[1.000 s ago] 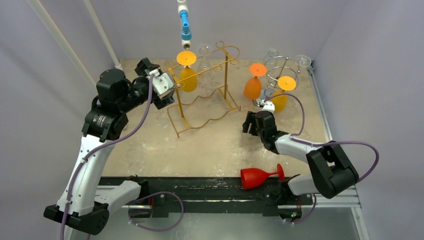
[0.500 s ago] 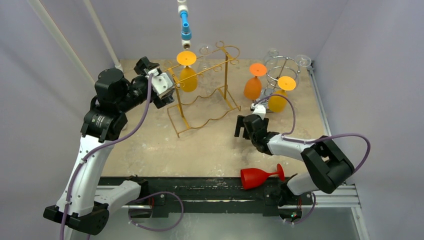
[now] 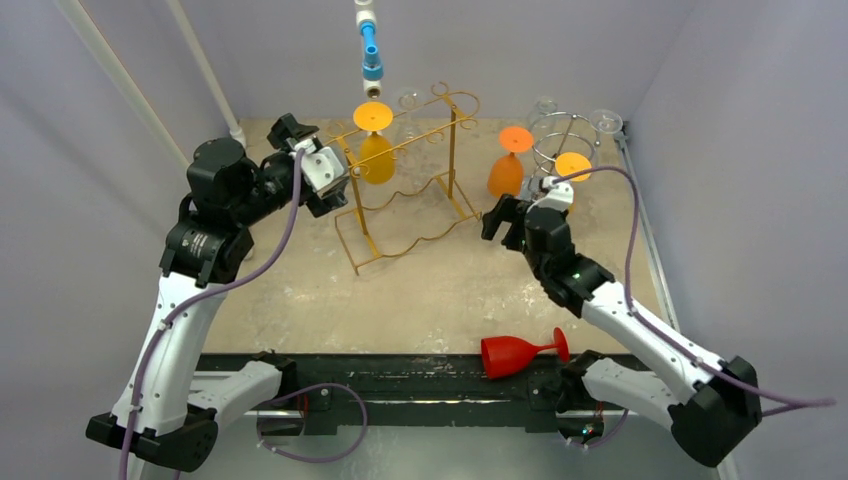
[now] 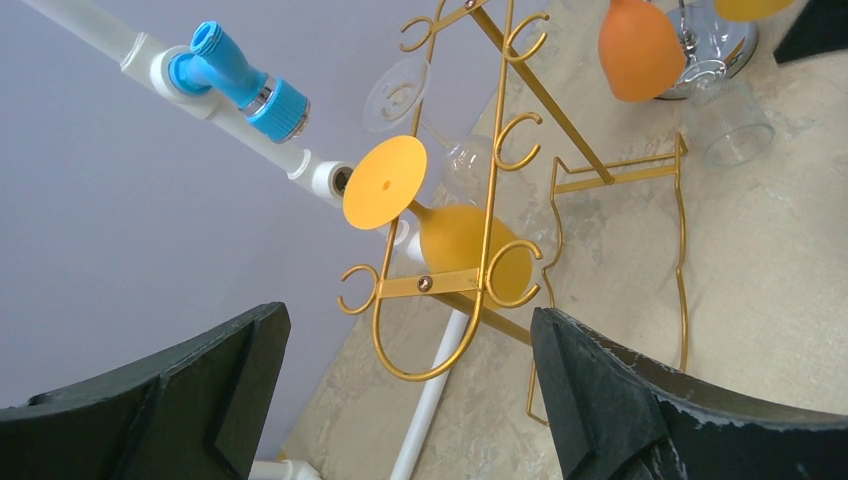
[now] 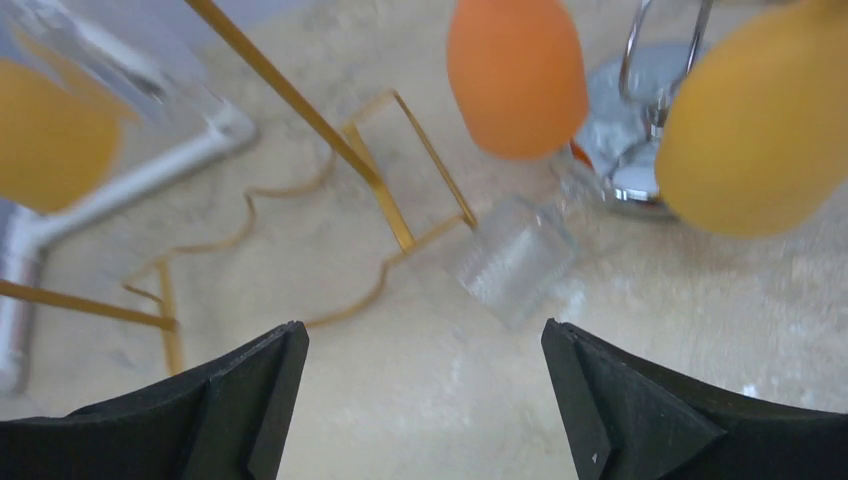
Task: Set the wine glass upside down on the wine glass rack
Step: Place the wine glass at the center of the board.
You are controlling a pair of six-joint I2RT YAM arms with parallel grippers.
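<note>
A red wine glass (image 3: 520, 352) lies on its side at the table's front edge, by the right arm's base. The gold wire rack (image 3: 410, 180) stands at the back middle with a yellow glass (image 3: 375, 152) hanging upside down; both show in the left wrist view, the rack (image 4: 490, 200) and the glass (image 4: 470, 245). My left gripper (image 3: 338, 175) is open and empty just left of the gold rack (image 4: 410, 320). My right gripper (image 3: 503, 217) is open and empty, raised between the two racks (image 5: 422, 330), far from the red glass.
A silver rack (image 3: 565, 140) at the back right holds an orange glass (image 3: 507, 172) and a yellow glass (image 3: 572, 168). A clear glass (image 5: 515, 258) lies on the table by the silver rack's base (image 5: 625, 135). A blue tap (image 3: 371, 52) hangs above the gold rack.
My right arm has lifted and swung back toward the silver rack, its elbow moving to the front right. The gripper stays open. The left arm and the red glass have not moved.
</note>
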